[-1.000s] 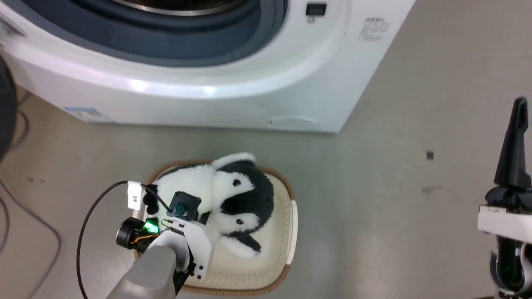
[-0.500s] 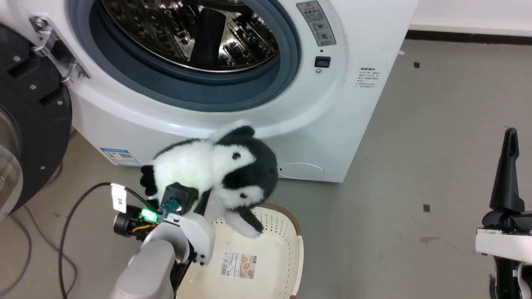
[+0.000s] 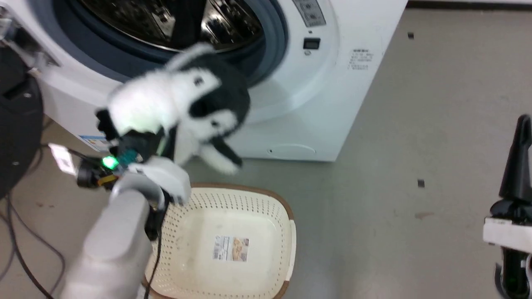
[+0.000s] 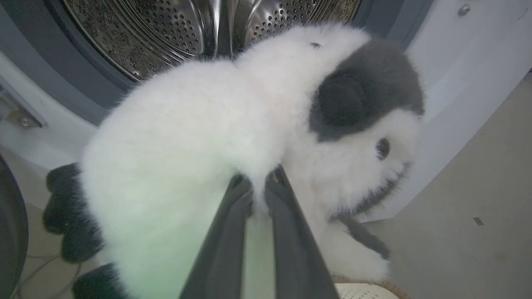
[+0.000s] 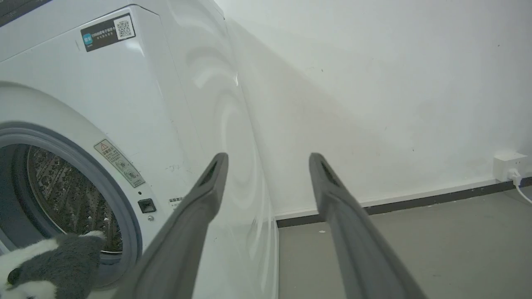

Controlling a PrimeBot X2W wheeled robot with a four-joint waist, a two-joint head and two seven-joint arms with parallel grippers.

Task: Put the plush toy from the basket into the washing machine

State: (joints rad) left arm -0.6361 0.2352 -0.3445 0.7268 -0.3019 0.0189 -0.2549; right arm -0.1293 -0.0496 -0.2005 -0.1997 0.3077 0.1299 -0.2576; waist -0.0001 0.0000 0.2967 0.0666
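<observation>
Before the white front-loading washing machine (image 3: 332, 83), the left tool (image 4: 258, 185) pinches a thin fold of the fluffy black-and-white plush toy (image 4: 187, 137), which may slip free.

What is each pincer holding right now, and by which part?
The left pincer is shut on the plush toy, pinching white fur where its body meets its head. The right pincer is open and holds nothing.

Plush toy (image 3: 162, 104) higher, nearer washing machine (image 3: 316, 108)

The grey floor (image 3: 415, 124) carries the white washing machine (image 3: 332, 91) and the cream basket (image 3: 249, 199).
</observation>
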